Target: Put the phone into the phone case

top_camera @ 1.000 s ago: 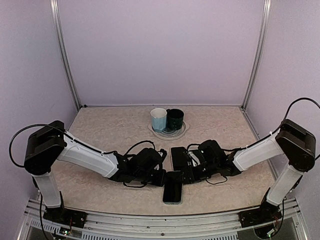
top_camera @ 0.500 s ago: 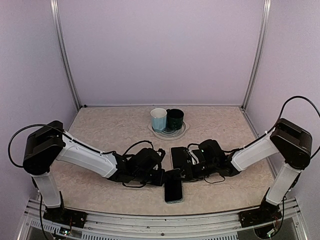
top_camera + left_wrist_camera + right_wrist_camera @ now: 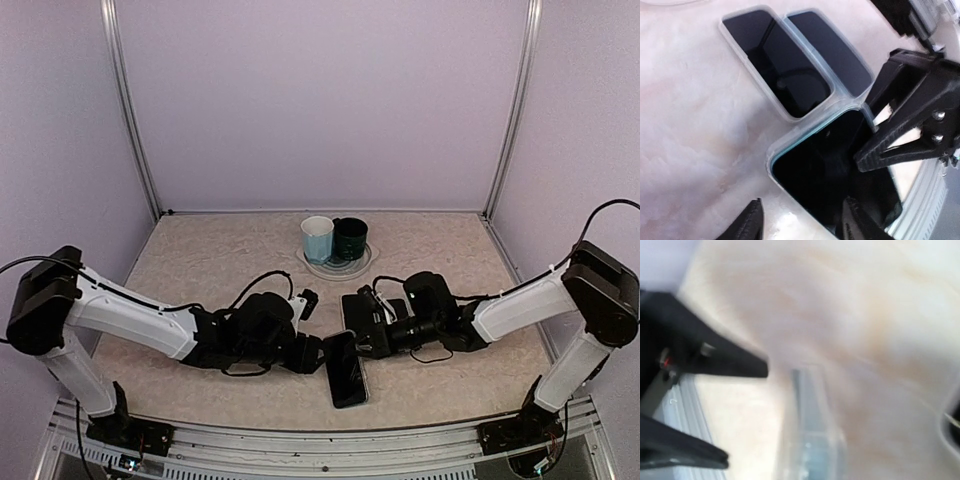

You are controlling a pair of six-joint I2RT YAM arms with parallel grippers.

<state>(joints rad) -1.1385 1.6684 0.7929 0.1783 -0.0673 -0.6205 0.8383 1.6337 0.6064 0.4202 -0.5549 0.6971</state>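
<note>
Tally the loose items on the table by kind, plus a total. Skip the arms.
Cups: 2 (light blue cup, dark cup)
Plates: 1 (clear plate under the cups)
Dark phone-shaped slabs: 3 (near slab, hollow slab, flat slab; the hollow one looks like the case, the rest I can't tell apart)
Total: 6

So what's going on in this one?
Both arms are down at the middle of the table. The left gripper is open over one end of the dark phone, and the right gripper, nearly closed, sits at the phone's side. The clear-rimmed phone case lies just beyond, beside a second similar piece. The phone isn't in it.
</note>
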